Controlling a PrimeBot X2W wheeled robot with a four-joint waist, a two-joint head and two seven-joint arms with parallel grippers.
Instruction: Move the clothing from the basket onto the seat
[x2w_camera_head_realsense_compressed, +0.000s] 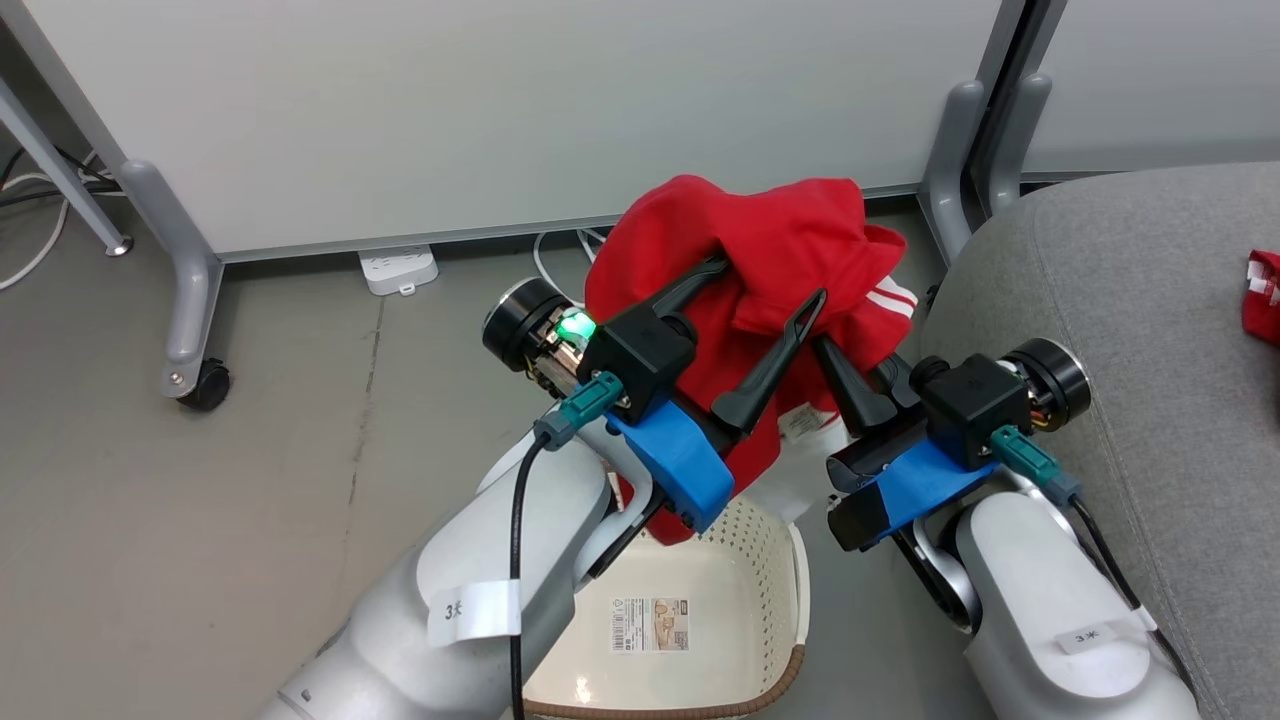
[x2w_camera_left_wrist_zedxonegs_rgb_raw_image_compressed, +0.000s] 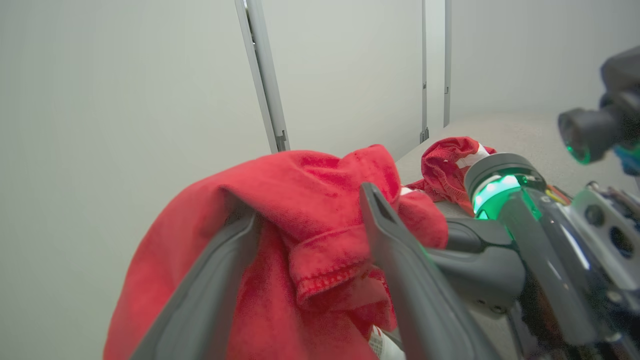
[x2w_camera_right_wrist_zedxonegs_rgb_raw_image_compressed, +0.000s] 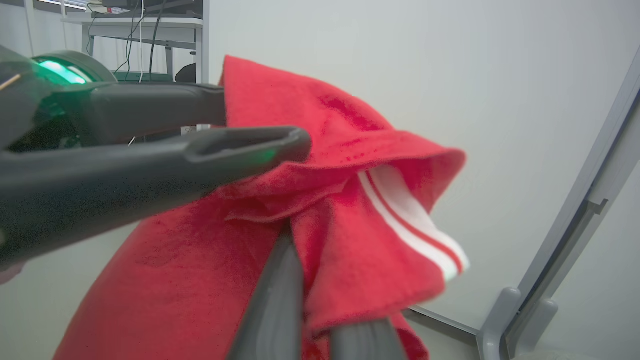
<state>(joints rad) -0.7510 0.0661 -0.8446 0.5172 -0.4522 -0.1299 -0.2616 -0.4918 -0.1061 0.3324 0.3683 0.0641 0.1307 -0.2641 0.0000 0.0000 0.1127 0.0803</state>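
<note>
Red clothing (x2w_camera_head_realsense_compressed: 770, 235) hangs above the basket (x2w_camera_head_realsense_compressed: 775, 570), pinched by the right gripper (x2w_camera_head_realsense_compressed: 838, 368), jaws clenched on it. The left gripper (x2w_camera_head_realsense_compressed: 757, 300) has its jaws released, with fabric draped over one finger. Slip that finger free, then carry the clothing right onto the grey seat (x2w_camera_head_realsense_compressed: 1120, 300).

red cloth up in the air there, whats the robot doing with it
The robot holds a red garment over the basket, which stands on the floor beside the seat. The right gripper is shut on the cloth. The left gripper is open, its two fingers spread against the fabric. A second red piece already lies on the seat, so this one looks to be on its way there.
</note>
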